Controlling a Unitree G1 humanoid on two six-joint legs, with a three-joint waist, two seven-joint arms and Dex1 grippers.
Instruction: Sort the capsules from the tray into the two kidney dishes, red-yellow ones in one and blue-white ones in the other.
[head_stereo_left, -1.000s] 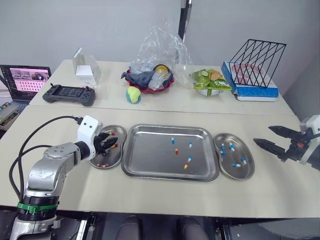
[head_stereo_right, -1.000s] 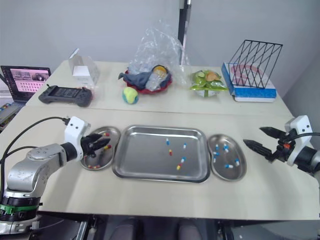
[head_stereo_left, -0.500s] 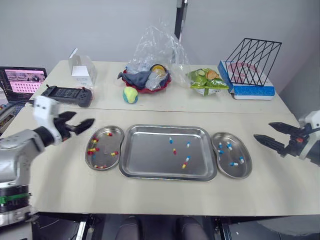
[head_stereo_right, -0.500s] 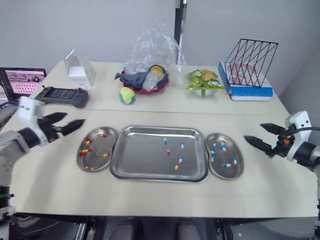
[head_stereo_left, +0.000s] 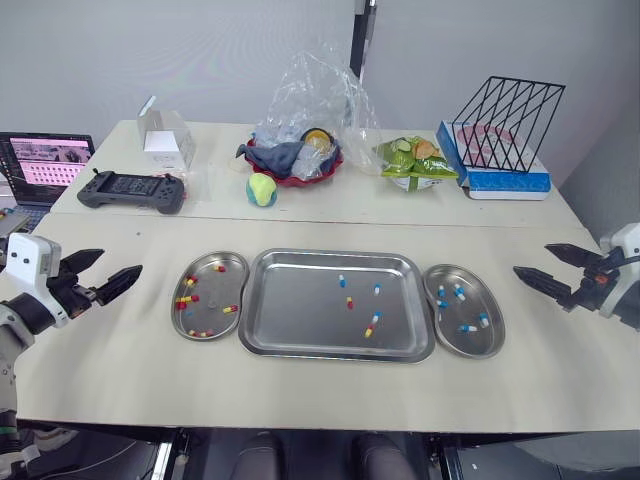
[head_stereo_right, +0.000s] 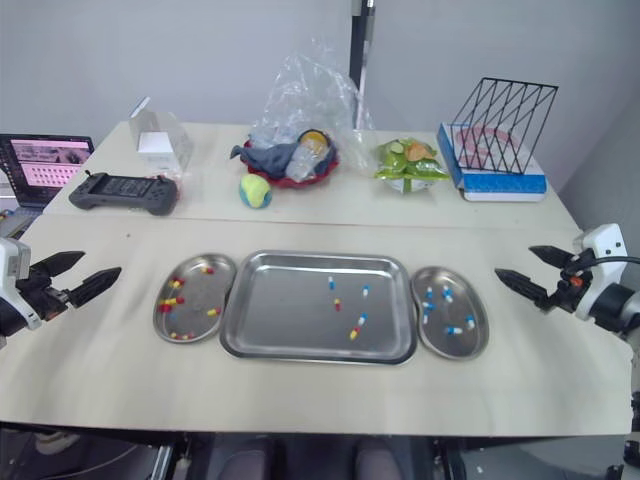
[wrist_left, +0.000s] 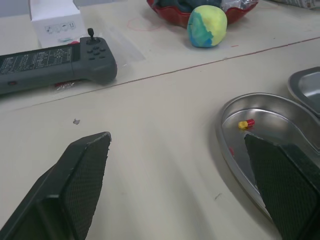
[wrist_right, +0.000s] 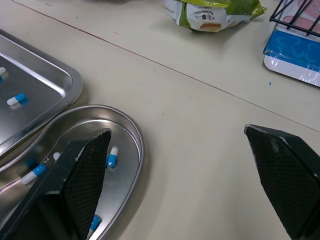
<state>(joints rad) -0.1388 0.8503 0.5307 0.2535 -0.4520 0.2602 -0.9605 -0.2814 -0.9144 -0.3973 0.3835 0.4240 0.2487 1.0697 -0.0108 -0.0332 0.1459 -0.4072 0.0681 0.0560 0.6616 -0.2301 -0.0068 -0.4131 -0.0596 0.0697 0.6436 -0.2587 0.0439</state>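
A steel tray (head_stereo_left: 300, 320) lies mid-table with several capsules, red-yellow (head_stereo_left: 349, 301) and blue-white (head_stereo_left: 378, 289). Left of it, a kidney dish (head_stereo_left: 207, 325) holds several red-yellow capsules (head_stereo_left: 184, 299). To the tray's right sits another kidney dish (head_stereo_left: 466, 346) with several blue-white capsules (head_stereo_left: 459, 292). My left gripper (head_stereo_left: 103, 276) hovers open and empty well left of the left dish, also seen as left gripper (wrist_left: 180, 165) in its wrist view. My right gripper (head_stereo_left: 546, 273) is open and empty, right of the right dish; the right gripper (wrist_right: 185, 170) faces that dish's rim (wrist_right: 136, 145).
At the back stand a black game controller (head_stereo_left: 136, 189), a white box (head_stereo_left: 166, 140), a ball (head_stereo_left: 263, 189), a red bowl under a plastic bag (head_stereo_left: 300, 150), a green snack bag (head_stereo_left: 418, 165), and a wire rack on a blue-white box (head_stereo_left: 505, 150). A laptop (head_stereo_left: 45, 162) sits far left.
My left gripper has pulled away from the left dish, moving left and toward the front edge, open throughout the last half second. The right gripper barely shifted.
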